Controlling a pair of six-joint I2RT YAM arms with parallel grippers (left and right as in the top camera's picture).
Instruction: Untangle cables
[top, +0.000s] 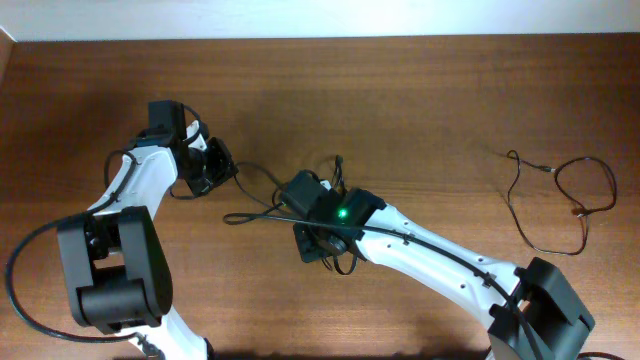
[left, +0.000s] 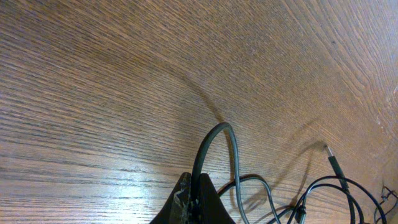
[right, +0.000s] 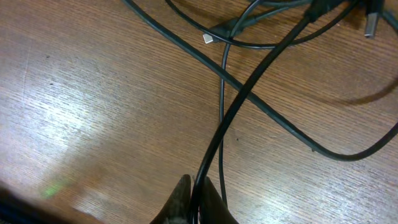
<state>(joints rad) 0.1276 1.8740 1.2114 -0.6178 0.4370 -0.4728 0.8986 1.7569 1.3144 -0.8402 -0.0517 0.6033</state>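
Cables lie tangled on the table, left hand and right hand each clamped on one.

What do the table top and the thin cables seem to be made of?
The table: wood or wood-look laminate, brown grain lines, slight sheen. The cables: probably rubber or plastic sheath, matte black, bending in soft loops; one plug tip looks metallic.

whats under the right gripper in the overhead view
Tangled cables: loops poke out around the right gripper, which is shut on one strand. Overhead, the right arm covers the knot's middle, so how strands cross there is hidden.
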